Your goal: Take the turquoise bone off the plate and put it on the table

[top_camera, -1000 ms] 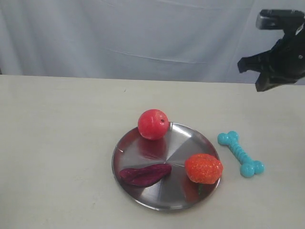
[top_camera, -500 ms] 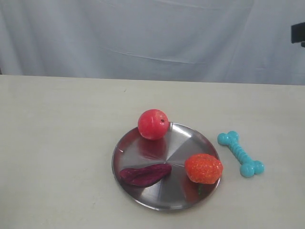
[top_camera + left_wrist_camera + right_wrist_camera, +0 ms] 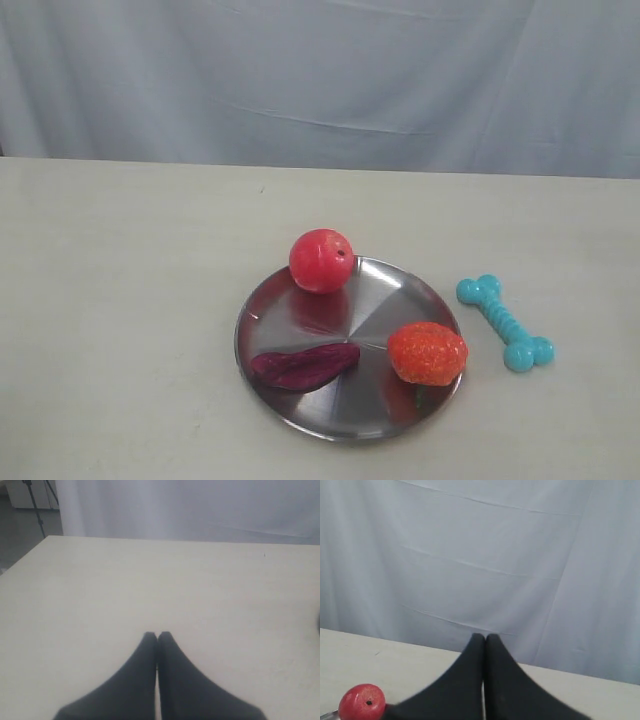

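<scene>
I see the matte beige table point(image 3: 120, 300) in front of a creased pale cloth backdrop point(image 3: 320, 80). On the table sits the round, shiny metal plate point(image 3: 375, 300). It carries a smooth red apple point(image 3: 321, 260) at its far rim, a bumpy orange-red strawberry point(image 3: 427, 352) and a flat dark purple piece point(image 3: 304, 366). The ribbed turquoise bone point(image 3: 504, 322), knobbed at both ends, lies on the table just beside the plate's right edge, not touching it. My left gripper point(image 3: 157, 636) and right gripper point(image 3: 485, 637) are both clenched, black tips pressed together, grasping nothing.

A creased pale grey-blue curtain point(image 3: 320, 80) spans the exterior view from nine through twelve to three o'clock, behind the matte beige surface point(image 3: 120, 300). Light is soft and even. Beyond the curtain's edge, grey floor point(image 3: 17, 540) shows.
</scene>
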`<control>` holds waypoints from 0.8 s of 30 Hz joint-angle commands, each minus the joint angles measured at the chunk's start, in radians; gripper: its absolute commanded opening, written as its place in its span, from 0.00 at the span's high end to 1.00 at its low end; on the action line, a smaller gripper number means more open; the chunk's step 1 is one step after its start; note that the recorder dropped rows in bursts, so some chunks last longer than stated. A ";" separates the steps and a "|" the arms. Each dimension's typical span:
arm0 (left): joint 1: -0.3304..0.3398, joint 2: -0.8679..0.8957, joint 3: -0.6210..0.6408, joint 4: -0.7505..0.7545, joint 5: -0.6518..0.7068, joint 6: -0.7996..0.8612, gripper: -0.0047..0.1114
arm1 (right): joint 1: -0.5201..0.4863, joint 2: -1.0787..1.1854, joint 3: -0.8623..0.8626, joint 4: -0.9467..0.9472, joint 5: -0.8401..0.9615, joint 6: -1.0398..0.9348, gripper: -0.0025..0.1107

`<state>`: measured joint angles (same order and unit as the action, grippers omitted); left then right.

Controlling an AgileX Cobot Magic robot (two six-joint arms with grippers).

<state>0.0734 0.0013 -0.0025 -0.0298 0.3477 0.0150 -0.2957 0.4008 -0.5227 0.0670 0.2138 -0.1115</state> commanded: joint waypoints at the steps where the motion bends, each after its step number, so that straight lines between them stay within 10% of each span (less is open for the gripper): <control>1: 0.004 -0.001 0.003 -0.003 -0.005 -0.004 0.96 | 0.001 -0.142 0.046 0.006 0.068 -0.002 0.98; 24: 0.004 -0.001 0.003 -0.003 -0.005 -0.004 0.96 | 0.024 -0.328 0.052 0.066 0.314 0.009 0.98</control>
<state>0.0734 0.0013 -0.0025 -0.0298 0.3477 0.0150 -0.2728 0.0772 -0.4742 0.1334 0.5269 -0.1053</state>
